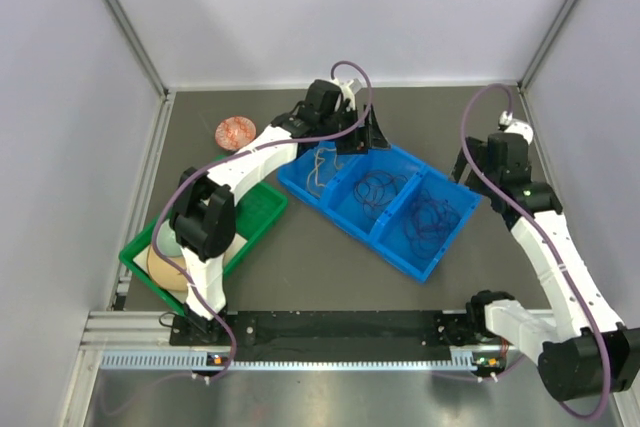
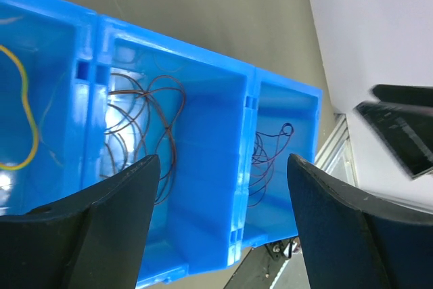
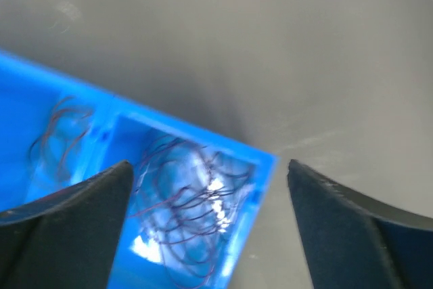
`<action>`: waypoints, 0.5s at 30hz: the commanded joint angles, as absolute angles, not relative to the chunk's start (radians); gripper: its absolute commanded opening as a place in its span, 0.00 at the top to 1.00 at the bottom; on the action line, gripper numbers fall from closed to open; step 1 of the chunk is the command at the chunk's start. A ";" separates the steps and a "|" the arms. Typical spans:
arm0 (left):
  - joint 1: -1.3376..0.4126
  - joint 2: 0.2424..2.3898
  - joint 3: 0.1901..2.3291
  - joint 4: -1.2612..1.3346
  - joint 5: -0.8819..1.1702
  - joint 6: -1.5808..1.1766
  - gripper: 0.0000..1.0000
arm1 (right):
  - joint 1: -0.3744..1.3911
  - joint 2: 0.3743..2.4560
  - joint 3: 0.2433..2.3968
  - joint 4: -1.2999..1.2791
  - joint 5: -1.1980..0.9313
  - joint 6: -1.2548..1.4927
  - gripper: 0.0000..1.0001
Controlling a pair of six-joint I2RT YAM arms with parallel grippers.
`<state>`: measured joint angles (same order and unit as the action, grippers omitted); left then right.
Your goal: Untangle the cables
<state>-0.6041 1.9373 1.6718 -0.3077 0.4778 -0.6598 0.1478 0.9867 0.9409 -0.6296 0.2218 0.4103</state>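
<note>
A blue three-compartment tray (image 1: 345, 215) lies mid-table. Its left compartment holds a pale yellow cable (image 1: 320, 167), the middle one a dark tangle (image 1: 378, 190), and the right one another dark tangle (image 1: 430, 222). My left gripper (image 1: 355, 137) hangs open and empty over the tray's far edge. In the left wrist view, its gripper (image 2: 222, 158) is above the tray wall (image 2: 203, 187), with the yellow cable (image 2: 24, 120) and brown-red cables (image 2: 145, 126) below. My right gripper (image 1: 466, 169) is open and empty beside the tray's right corner. In the right wrist view, its gripper (image 3: 208, 165) is above the blurred right tangle (image 3: 189, 201).
A green tray (image 1: 262, 209) with a beige and teal object sits at the left, partly under the left arm. A reddish round object (image 1: 236, 132) lies at the far left. Grey walls enclose three sides. A metal rail (image 1: 330, 332) runs along the near edge.
</note>
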 commanded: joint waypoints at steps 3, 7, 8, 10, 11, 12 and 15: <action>-0.554 1.855 1.715 -0.311 0.453 -0.614 0.19 | 0.153 1.002 1.069 -0.742 0.557 0.429 0.01; -0.502 1.832 1.713 -0.336 0.431 -0.592 0.19 | 0.153 0.999 1.103 -0.764 0.630 0.443 0.01; -0.491 1.819 1.712 -0.347 0.423 -0.581 0.19 | 0.153 1.000 1.104 -0.764 0.637 0.443 0.01; -0.457 1.807 1.709 -0.359 0.414 -0.563 0.19 | 0.153 1.011 1.114 -0.764 0.635 0.445 0.01; -0.445 1.799 1.713 -0.383 0.414 -0.554 0.18 | 0.150 1.017 1.118 -0.764 0.629 0.440 0.01; -0.421 1.795 1.726 -0.402 0.410 -0.545 0.18 | 0.153 1.031 1.121 -0.765 0.627 0.430 0.01; -0.391 1.770 1.738 -0.460 0.356 -0.493 0.17 | 0.152 1.049 1.134 -0.765 0.626 0.423 0.01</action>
<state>-0.4301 1.8545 1.6840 -0.3946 0.4187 -0.5728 0.1482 1.0252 1.0752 -0.7635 0.5869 0.4297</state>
